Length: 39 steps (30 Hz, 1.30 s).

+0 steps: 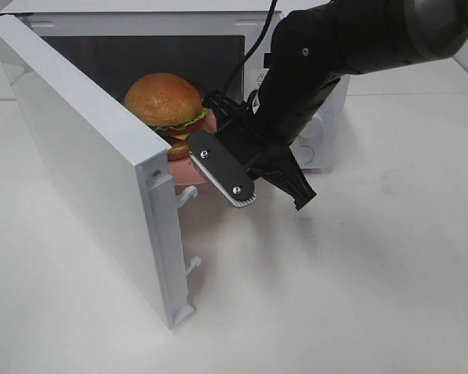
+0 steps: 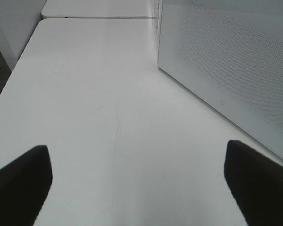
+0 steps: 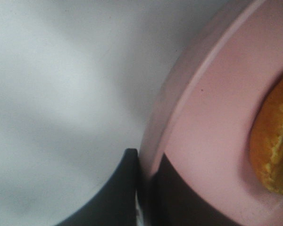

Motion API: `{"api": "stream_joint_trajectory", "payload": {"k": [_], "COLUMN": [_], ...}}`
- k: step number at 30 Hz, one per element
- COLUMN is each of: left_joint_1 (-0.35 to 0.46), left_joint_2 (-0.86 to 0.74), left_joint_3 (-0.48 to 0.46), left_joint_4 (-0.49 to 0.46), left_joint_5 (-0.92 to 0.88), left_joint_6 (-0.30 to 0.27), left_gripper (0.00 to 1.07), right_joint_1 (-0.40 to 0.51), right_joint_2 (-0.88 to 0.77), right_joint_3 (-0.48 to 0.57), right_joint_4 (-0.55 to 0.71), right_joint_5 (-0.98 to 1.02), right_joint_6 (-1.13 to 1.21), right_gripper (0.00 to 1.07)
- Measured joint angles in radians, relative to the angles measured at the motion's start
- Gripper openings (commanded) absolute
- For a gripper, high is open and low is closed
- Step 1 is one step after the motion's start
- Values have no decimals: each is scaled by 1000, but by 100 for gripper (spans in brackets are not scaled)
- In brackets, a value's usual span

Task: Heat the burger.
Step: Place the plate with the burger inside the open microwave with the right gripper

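The burger [image 1: 164, 101] has a glossy brown bun with green lettuce and sits on a pink plate [image 1: 189, 174] at the mouth of the open microwave [image 1: 140, 23]. My right gripper [image 1: 205, 153] reaches in from the right and is shut on the plate's rim. In the right wrist view its dark fingers [image 3: 127, 188] pinch the pink plate [image 3: 212, 117] at its rim, and the burger [image 3: 273, 141] shows as a bun edge. My left gripper [image 2: 139, 183] is open above bare table, holding nothing. It is out of the high view.
The microwave door [image 1: 93, 164] swings out wide toward the front left, close to the plate. A white perforated wall [image 2: 226, 61] stands beside the left gripper. The white table [image 1: 359, 280] spreads to the front and right.
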Motion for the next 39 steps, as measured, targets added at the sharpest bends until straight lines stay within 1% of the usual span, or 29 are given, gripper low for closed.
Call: {"api": "stream_joint_trajectory", "payload": {"k": [9, 11, 12, 14, 17, 19, 31, 39], "left_joint_1": [0, 0, 0, 0, 0, 0, 0, 0], "left_joint_2": [0, 0, 0, 0, 0, 0, 0, 0], "left_joint_3": [0, 0, 0, 0, 0, 0, 0, 0], "left_joint_4": [0, 0, 0, 0, 0, 0, 0, 0], "left_joint_5": [0, 0, 0, 0, 0, 0, 0, 0], "left_joint_6": [0, 0, 0, 0, 0, 0, 0, 0], "left_gripper": [91, 91, 91, 91, 91, 91, 91, 91], "right_joint_1": [0, 0, 0, 2, 3, 3, 10, 10], "right_joint_2": [49, 72, 72, 100, 107, 136, 209, 260], "right_joint_3": [-68, -108, -108, -162, -176, -226, -339, -413], "right_joint_4": [-23, -33, -33, -39, -39, -44, -67, -117], "right_joint_5": [15, 48, 48, 89, 95, 119, 132, 145], "right_joint_6": [38, 44, 44, 63, 65, 72, 111, 174], "right_gripper": [0, 0, 0, 0, 0, 0, 0, 0]}}
